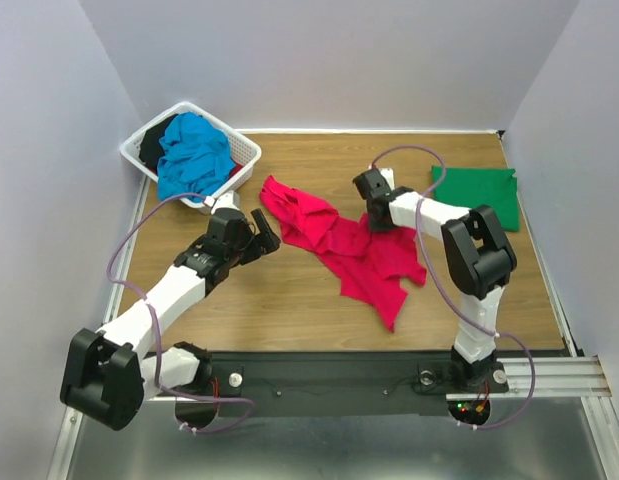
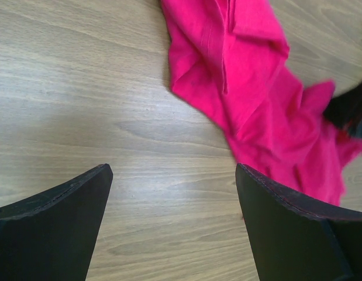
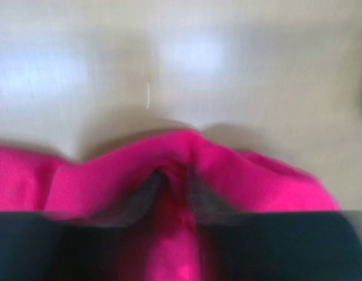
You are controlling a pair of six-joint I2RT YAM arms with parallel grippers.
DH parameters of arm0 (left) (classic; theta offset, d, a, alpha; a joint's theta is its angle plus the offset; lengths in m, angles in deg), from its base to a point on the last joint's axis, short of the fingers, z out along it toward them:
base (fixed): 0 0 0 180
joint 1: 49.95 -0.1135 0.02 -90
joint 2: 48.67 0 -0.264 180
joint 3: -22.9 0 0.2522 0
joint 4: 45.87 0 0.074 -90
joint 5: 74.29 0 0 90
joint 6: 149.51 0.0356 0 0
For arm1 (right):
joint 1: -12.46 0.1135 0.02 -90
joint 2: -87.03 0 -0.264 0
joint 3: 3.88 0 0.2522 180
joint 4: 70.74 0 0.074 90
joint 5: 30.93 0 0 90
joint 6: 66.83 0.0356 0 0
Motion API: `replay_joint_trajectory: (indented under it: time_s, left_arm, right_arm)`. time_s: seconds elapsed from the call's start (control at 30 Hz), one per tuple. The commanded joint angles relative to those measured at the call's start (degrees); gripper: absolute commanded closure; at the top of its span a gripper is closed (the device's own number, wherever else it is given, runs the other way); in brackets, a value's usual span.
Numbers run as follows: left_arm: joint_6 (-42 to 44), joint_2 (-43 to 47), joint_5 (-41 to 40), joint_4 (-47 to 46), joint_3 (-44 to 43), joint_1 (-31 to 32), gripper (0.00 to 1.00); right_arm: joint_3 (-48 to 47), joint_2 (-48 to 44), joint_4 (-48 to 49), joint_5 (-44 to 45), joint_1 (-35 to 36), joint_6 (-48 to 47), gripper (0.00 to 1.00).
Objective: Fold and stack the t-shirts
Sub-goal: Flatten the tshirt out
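The crimson-pink t-shirt (image 1: 354, 245) is lying crumpled and spread out at the middle of the wooden worktop (image 1: 279, 300). It is stretching from a far-left corner toward a near-right tail. The right hand (image 1: 375, 216) is reaching down onto the shirt's far right part. In the blurred right wrist view its fingers (image 3: 147, 196) are close together but opening around a raised ridge of the pink cloth between them.

The left hand (image 1: 261, 232) is hovering just left of the shirt with its fingers (image 2: 64, 199) spread wide. In the left wrist view they are framing bare wood, and the shirt's edge is lying just beside the right one.

The green t-shirt (image 1: 476, 192) is sitting folded flat at the far right of the worktop, well apart from the pink one. The turquoise-blue t-shirt (image 1: 194, 155) is bunched up inside the white laundry basket (image 1: 251, 152) at the far left corner, heaping above the rim.
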Motion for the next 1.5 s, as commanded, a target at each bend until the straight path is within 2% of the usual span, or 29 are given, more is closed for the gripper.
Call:
replay_joint_trajectory:
  time_s: [0.0, 0.03, 0.17, 0.33, 0.4, 0.47, 0.6, 0.63, 0.73, 0.87, 0.97, 1.0, 1.13, 1.23, 1.33, 1.37, 1.47]
  left_arm:
    - [2.07, -3.32, 0.90, -2.79, -4.08, 0.27, 0.01]
    - [2.68, -4.98, 0.73, -2.96, -5.21, 0.27, 0.01]
    - [3.48, -10.95, 0.72, -5.41, -8.64, 0.27, 0.01]
    - [4.44, -23.33, 3.08, -6.65, -17.50, 0.27, 0.01]
    - [4.62, -26.52, 3.36, -6.65, -20.33, 0.27, 0.02]
    - [5.23, -30.81, 3.98, -6.65, -24.20, 0.27, 0.02]
    - [6.12, -36.89, 2.67, -4.37, -30.26, 0.54, 0.12]
    - [6.12, -37.95, -0.73, -3.24, -31.40, 0.71, 0.18]
    - [6.12, -40.85, -5.23, 1.16, -35.88, 0.89, 0.25]
    - [6.47, -43.05, -5.69, 2.13, -37.65, 1.15, 0.28]
    - [6.64, -44.37, -6.04, 2.84, -38.71, 1.42, 0.43]
    - [6.56, -44.64, -6.04, 3.27, -38.97, 1.42, 0.54]
    - [6.38, -45.43, -5.60, 3.45, -39.15, 1.59, 0.58]
    - [6.56, -46.13, -5.60, 3.54, -39.15, 1.68, 0.59]
    - [6.29, -46.75, -5.60, 3.80, -39.24, 1.68, 0.76]
    - [6.12, -46.83, -5.51, 4.15, -39.24, 1.68, 0.88]
    - [5.59, -45.52, -5.25, 4.24, -39.06, 1.77, 0.97]
  right_arm:
    - [-8.91, 4.07, 0.42, 1.15, -2.56, -9.98, 0.44]
    - [-9.70, 2.24, 0.42, -0.33, -2.56, -10.07, 0.31]
    - [-6.83, -6.01, 0.42, 0.43, -2.56, -7.01, 0.00]
    - [3.36, -17.45, 0.24, 5.97, -3.17, 1.41, 0.00]
    - [7.14, -23.25, 0.16, 5.02, -4.14, 4.15, 0.00]
    - [15.04, -28.60, 0.07, 2.66, -6.33, 8.27, 0.00]
    - [20.86, -34.50, 0.15, -3.24, -12.13, 13.22, 0.00]
    - [21.75, -34.96, 0.16, -3.68, -13.01, 13.40, 0.00]
    - [24.21, -35.75, 0.07, -3.86, -14.77, 12.96, 0.00]
    - [24.92, -35.58, 0.07, -3.78, -15.83, 12.52, 0.00]
    - [25.27, -35.14, 0.07, -3.78, -16.71, 12.96, 0.00]
    - [25.27, -34.96, 0.07, -3.78, -17.06, 13.05, 0.00]
    - [25.97, -34.26, 0.07, -4.30, -18.72, 13.13, 0.00]
    - [26.24, -34.08, 0.07, -5.18, -20.13, 13.22, 0.00]
    - [26.41, -34.43, 0.07, -5.80, -20.66, 13.05, 0.00]
    - [26.50, -34.52, 0.07, -5.80, -20.93, 12.96, 0.00]
    - [26.68, -35.14, 0.07, -6.67, -21.02, 12.70, 0.00]
